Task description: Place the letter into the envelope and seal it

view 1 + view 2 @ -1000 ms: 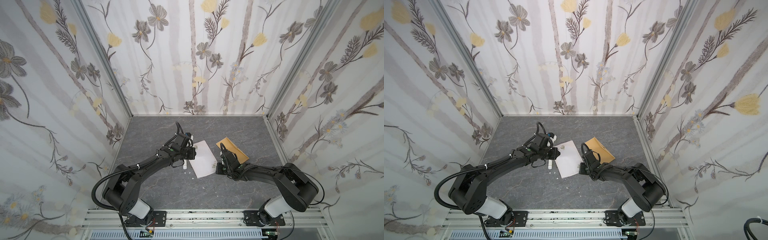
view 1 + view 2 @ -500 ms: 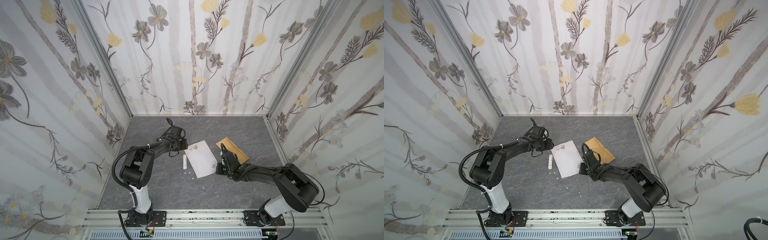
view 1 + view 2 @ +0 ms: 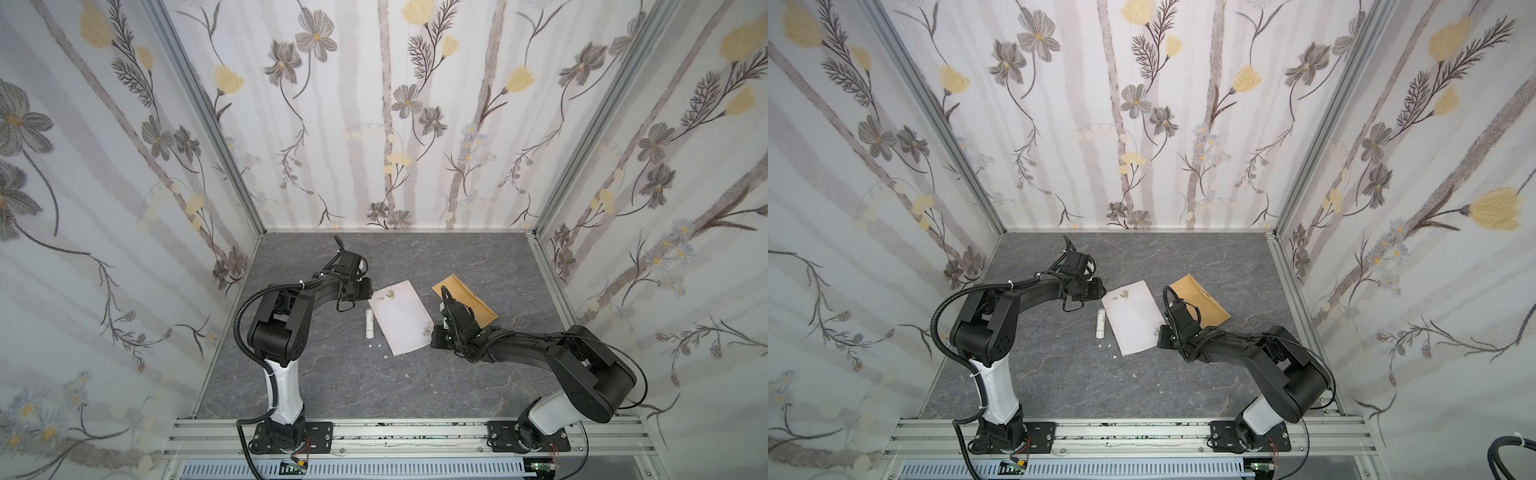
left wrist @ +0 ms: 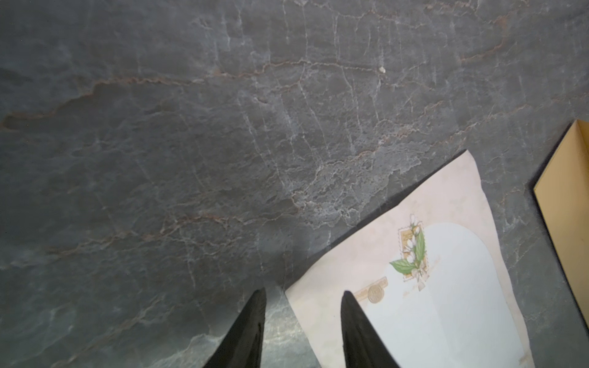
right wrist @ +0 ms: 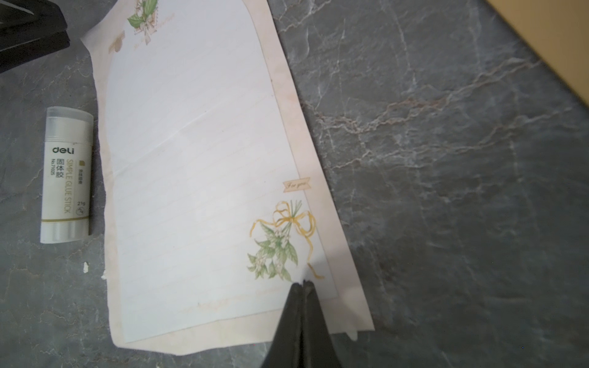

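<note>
Right wrist view: we find the right tool (image 5: pixel 302 283), jaws together, its tip at the bouquet print of the pale pinkish-white floral paper letter (image 5: pixel 197 178). This letter lies flat on the grey marbled table (image 4: pixel 191 127), between a white cylindrical glue stick (image 5: pixel 67 178) and, in a top view, the kraft-brown paper envelope (image 3: pixel 469 297). We note the left tool (image 4: pixel 304 292) with jaws apart, straddling the letter's corner and gripping nothing.

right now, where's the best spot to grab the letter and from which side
Grip the letter at its corner by the stamp print, coming from the left gripper, jaws straddling the edge. The sheet lies flat, but that edge casts a shadow on the table, so it looks slightly raised. The shut right gripper sits over the opposite corner, probably pinning it.
</note>
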### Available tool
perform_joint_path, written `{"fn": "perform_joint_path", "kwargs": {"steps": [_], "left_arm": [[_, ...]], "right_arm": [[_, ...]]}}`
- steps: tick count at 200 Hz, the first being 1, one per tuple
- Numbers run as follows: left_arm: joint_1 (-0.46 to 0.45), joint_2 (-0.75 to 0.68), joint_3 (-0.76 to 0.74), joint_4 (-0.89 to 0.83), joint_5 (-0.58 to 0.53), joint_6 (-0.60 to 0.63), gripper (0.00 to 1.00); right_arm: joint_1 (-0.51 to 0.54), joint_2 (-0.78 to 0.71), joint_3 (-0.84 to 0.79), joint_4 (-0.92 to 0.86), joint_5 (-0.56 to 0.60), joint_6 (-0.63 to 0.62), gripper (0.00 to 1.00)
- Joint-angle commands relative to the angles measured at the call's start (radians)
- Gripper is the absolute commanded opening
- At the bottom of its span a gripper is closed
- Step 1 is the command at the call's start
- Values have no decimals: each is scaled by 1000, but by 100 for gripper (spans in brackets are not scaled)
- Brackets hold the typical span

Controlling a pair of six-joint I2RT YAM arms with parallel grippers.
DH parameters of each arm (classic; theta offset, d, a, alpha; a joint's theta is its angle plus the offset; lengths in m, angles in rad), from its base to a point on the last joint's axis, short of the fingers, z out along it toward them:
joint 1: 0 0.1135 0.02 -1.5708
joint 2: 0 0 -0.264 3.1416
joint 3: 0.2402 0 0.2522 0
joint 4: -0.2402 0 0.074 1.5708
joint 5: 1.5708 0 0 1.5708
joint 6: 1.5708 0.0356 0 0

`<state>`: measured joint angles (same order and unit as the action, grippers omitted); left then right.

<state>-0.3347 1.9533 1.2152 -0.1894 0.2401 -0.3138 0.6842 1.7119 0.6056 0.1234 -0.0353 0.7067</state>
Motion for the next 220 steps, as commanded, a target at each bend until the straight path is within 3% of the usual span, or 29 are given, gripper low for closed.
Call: {"fn": "perform_joint_path", "kwargs": {"steps": [1, 37, 71, 122, 174, 220], "left_arm": [[7, 17, 0, 16, 19, 23, 41], [13, 36, 4, 29, 32, 28, 41], [16, 44, 4, 36, 52, 33, 29], [17, 46, -1, 38, 69, 35, 21], [15, 29, -32, 38, 48, 35, 26], [14, 42, -20, 38, 58, 35, 22]], "right_arm": [[0, 6, 6, -21, -11, 10, 0], [0, 5, 8, -24, -9, 10, 0], [0, 7, 10, -25, -8, 8, 0], [-1, 11, 11, -25, -9, 8, 0], [-2, 10, 13, -25, -9, 8, 0], [-2, 12, 19, -28, -10, 5, 0]]}}
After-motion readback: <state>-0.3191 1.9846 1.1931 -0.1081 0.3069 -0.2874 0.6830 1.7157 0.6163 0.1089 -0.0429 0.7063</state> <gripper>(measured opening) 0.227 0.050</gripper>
